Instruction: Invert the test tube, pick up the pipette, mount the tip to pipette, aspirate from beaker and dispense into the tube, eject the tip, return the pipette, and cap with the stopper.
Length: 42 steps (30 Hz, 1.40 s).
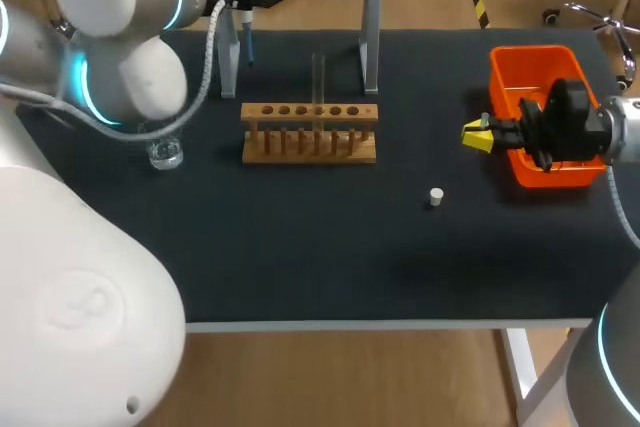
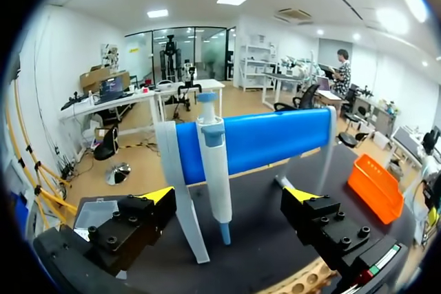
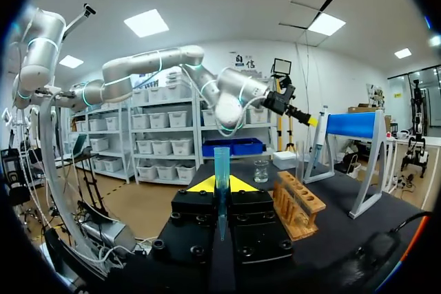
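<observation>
The right gripper [image 3: 220, 185] is pinched shut on a blue tip [image 3: 220, 162], off to the right of the wooden rack [image 1: 310, 133]. The left gripper [image 2: 229, 195] is wide open behind the rack, straddling the hanging pipette [image 2: 214, 170] without touching it. The test tube [image 1: 319, 82] sits in the rack, the beaker [image 1: 165, 154] is to the left of it and the stopper [image 1: 436, 196] is at the front-right.

Orange bin [image 1: 530, 51] at right; wooden rack [image 1: 310, 113] centre.
</observation>
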{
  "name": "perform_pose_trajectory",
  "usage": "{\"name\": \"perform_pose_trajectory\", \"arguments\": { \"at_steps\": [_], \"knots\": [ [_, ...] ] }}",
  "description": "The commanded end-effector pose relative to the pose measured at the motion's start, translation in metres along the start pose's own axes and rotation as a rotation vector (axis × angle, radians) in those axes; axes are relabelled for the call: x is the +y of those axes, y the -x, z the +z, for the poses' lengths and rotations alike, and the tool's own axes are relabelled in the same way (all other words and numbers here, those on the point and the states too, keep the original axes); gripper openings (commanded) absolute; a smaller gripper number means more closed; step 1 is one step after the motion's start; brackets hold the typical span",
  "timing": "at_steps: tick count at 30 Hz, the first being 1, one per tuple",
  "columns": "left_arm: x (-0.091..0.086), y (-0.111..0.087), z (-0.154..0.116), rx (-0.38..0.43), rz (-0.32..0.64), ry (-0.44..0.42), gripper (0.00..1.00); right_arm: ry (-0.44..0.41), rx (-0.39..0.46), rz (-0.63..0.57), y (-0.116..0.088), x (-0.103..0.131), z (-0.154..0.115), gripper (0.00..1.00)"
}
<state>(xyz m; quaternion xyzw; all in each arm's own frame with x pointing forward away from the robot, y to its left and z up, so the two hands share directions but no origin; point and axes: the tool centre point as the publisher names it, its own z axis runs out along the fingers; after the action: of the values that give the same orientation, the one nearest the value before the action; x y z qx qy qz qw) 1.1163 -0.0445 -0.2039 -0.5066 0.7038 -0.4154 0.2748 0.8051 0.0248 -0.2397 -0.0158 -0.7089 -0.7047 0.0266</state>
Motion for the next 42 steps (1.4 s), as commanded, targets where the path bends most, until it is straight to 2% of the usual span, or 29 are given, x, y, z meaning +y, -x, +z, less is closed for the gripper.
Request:
{"name": "perform_pose_trajectory", "arguments": {
  "at_steps": [1,13,30,42],
  "knots": [
    [-0.001,-0.007,0.003,-0.183,-0.001,-0.001,1.00,-0.001,0.001,0.000,0.000,0.000,-0.001,0.00],
    [-0.003,-0.011,0.007,-0.177,0.008,-0.013,1.00,-0.001,0.001,0.000,0.000,0.000,-0.001,0.00],
    [-0.010,-0.017,0.017,-0.207,-0.059,-0.058,1.00,-0.001,0.001,0.000,0.000,0.000,-0.001,0.00],
    [-0.017,-0.007,0.021,-0.231,-0.099,-0.094,1.00,-0.001,0.001,0.000,0.000,0.000,-0.001,0.00]
  ]
}}
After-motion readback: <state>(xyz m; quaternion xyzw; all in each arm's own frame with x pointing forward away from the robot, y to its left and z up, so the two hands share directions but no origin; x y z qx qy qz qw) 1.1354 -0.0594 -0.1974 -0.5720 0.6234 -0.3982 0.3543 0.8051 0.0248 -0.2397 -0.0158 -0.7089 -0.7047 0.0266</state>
